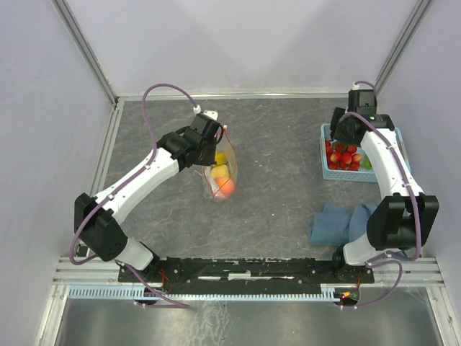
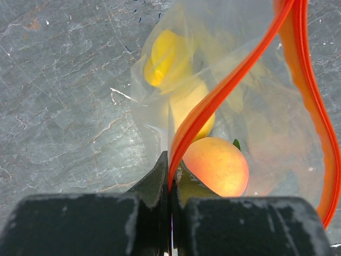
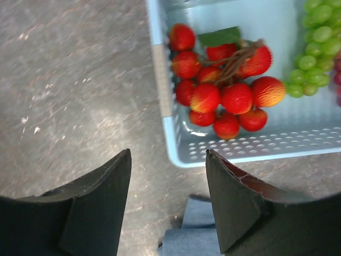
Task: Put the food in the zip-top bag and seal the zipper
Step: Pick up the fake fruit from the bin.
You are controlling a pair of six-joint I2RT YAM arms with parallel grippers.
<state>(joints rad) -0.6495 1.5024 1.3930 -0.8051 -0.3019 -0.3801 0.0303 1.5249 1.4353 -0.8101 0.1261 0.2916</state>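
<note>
Left gripper (image 2: pixel 170 169): jaws pinched tight on the zipper (image 2: pixel 234 80), a thin red-orange strip. The zip-top bag (image 2: pixel 250 122) sits left of table centre, mouth gaping. Its film is clear, crinkly and limp, and probably slippery, so I judge the strip the only firm hold. Inside are a smooth, round peach (image 2: pixel 216 165) and yellow fruit (image 2: pixel 162 56) beyond it.

Right gripper (image 3: pixel 168 156): jaws wide, nothing held, over a corner of the light-blue mesh basket (image 3: pixel 161 80) by the right edge.

Lychees (image 3: pixel 224 90): a knobbly bunch, likely light; best taken at the stem cluster. Green grapes (image 3: pixel 314 42) lie beside them.
</note>
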